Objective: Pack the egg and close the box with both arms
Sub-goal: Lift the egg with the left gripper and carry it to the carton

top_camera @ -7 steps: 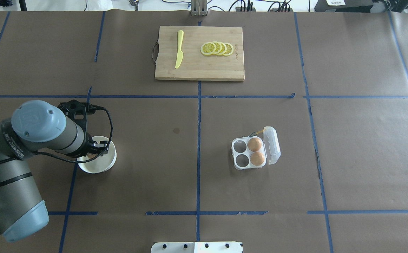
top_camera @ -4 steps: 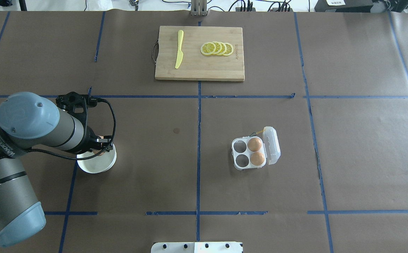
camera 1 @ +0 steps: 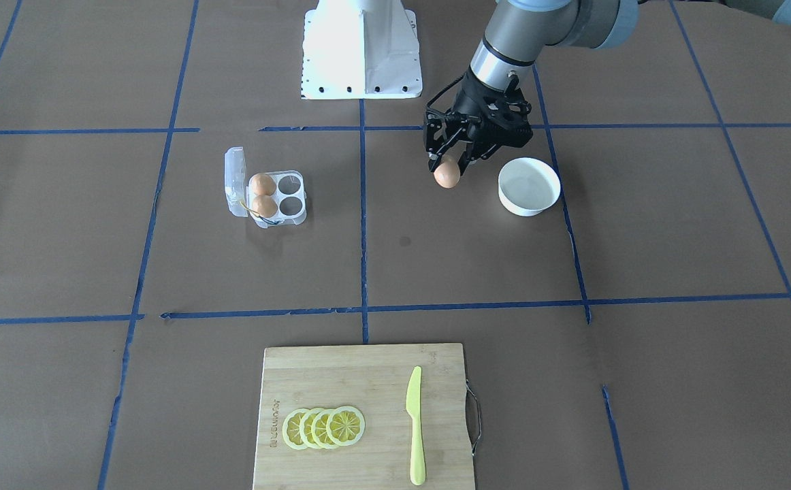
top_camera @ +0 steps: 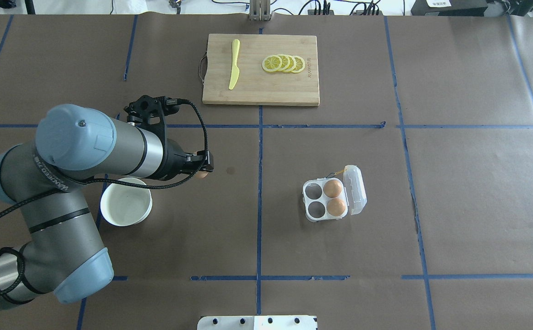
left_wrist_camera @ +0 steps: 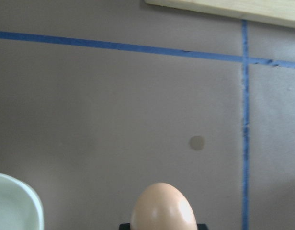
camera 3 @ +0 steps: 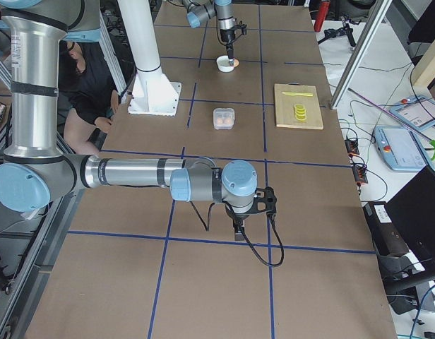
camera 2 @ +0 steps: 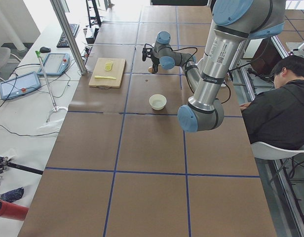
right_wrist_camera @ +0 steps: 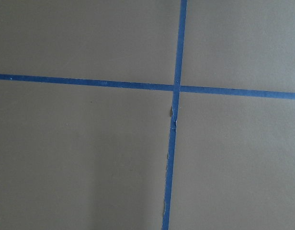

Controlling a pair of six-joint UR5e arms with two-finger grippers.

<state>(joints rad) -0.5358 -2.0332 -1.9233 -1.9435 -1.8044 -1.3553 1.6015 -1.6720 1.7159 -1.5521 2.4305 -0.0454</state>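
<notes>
Carrying: your left hand [camera 1: 448,163], clamped on the egg [camera 1: 446,175], has left the bowl [camera 1: 528,208] beside it.
Box [camera 1: 300,194]: open, half empty, well beyond the hand.
Right hand [camera 3: 238,227]: empty, whether open or closed unreadable.

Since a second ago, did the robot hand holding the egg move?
Yes. The left gripper was over the white bowl; now it is past the bowl's rim, toward the egg carton, holding the egg.
</notes>
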